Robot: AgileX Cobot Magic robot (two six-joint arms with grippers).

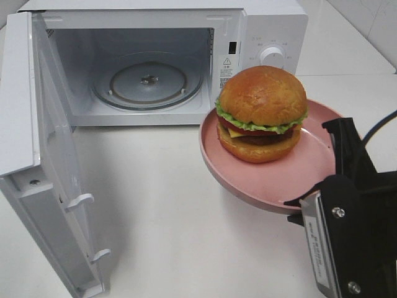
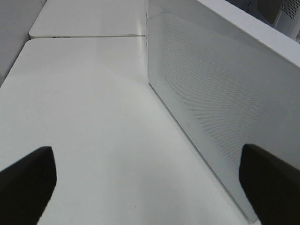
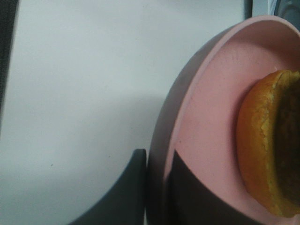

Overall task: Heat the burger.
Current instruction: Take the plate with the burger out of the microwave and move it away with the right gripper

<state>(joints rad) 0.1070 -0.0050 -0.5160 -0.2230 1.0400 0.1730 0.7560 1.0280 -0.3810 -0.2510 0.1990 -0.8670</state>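
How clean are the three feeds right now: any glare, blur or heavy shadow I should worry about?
Exterior high view: even light, sharp, soft sheen on the glossy golden-brown burger. Right wrist view: the round pink plate and dark fingers sit very close and soft-focused, the plate shading the table. Left wrist view: the perforated white microwave door shows mild reflection; fingers blurred.

high: above, facing microwave (image 1: 161, 62) | wrists: close, down at table (image 2: 93, 131)
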